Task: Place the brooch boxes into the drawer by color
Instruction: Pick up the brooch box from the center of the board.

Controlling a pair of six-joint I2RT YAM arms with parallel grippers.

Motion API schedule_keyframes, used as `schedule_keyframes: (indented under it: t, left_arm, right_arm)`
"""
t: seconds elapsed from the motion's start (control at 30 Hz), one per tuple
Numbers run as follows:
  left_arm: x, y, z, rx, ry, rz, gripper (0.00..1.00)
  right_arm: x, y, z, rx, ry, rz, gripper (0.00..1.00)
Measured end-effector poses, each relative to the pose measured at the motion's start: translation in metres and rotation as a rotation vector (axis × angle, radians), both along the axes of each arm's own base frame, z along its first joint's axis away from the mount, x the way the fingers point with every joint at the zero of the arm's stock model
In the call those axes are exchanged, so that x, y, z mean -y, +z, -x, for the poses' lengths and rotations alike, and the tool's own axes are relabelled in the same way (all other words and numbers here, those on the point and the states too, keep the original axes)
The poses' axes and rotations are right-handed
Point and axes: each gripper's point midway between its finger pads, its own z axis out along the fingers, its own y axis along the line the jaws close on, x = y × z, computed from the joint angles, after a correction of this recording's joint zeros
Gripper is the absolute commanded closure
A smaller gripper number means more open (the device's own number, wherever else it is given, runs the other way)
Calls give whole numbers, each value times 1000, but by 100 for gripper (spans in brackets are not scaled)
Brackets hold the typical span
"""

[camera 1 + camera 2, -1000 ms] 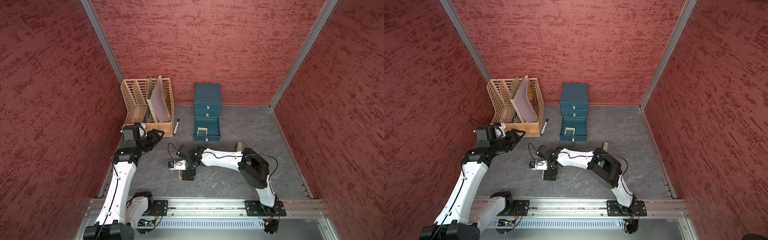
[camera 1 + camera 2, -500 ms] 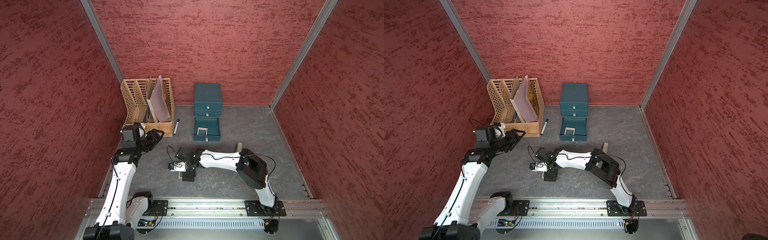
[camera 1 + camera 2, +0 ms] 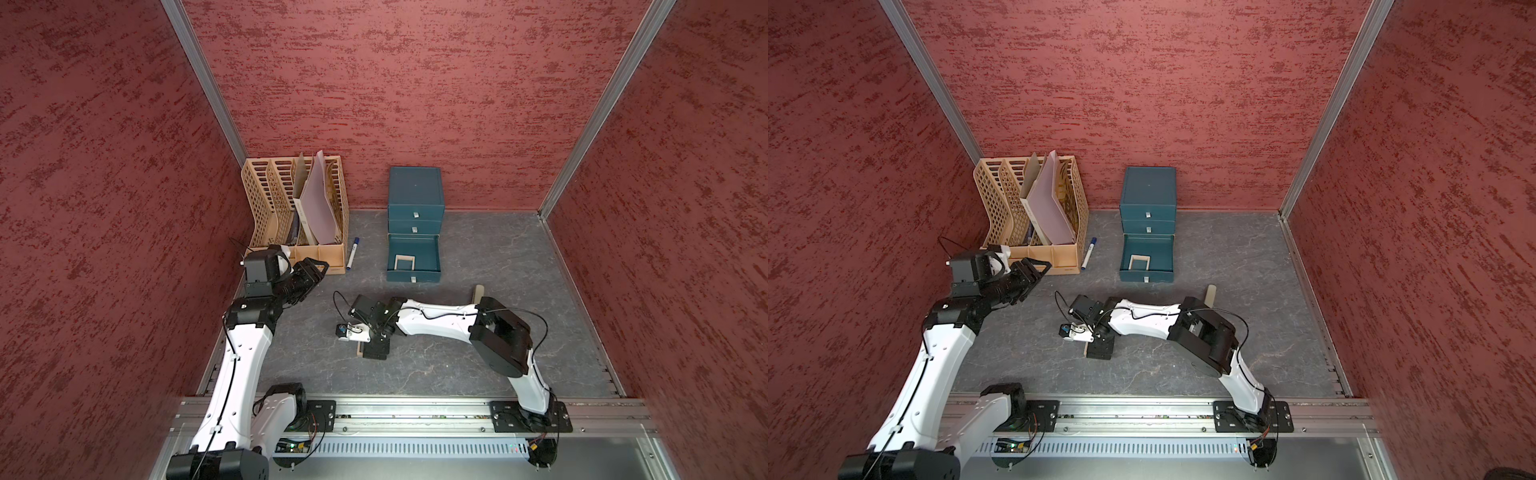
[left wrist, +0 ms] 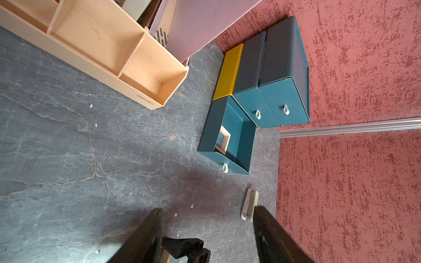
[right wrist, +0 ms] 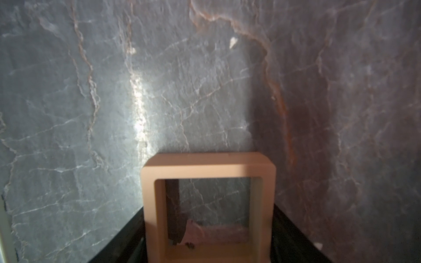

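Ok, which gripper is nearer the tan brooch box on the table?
Right. The right gripper straddles the tan brooch box; the left gripper hangs open off by the file rack.

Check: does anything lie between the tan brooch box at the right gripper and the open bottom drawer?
Nothing visible does: bare table lies between the tan brooch box and the open bottom drawer; the marker pen and beige bar lie aside.

left arm (image 3: 245, 345): raised, elbow bent, reaching forward | left gripper (image 3: 320, 267): slanting down, jaws apart, empty | right arm (image 3: 436, 322): stretched low toward the left | right gripper (image 3: 375, 348): pointing down, jaws parted, grip unclear
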Motion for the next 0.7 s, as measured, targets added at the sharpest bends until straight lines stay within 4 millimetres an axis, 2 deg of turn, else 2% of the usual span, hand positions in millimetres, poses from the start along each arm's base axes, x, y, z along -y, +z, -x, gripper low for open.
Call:
schedule_keyframes:
  t: [0.13, 0.47, 0.6, 0.7]
  left_arm:
    - [0, 0, 0, 0, 0, 0, 34]
    - [0, 0, 0, 0, 1, -1, 34]
    - [-1, 1, 0, 4, 5, -6, 34]
    - [-2, 2, 1, 10, 11, -12, 34]
  right_arm:
    - [0, 0, 0, -3, -16, 1, 33]
    - [0, 4, -1, 2, -73, -8, 35]
    - [1, 21, -2, 14, -115, -49, 38]
    - [1, 42, -5, 31, -154, -94, 40]
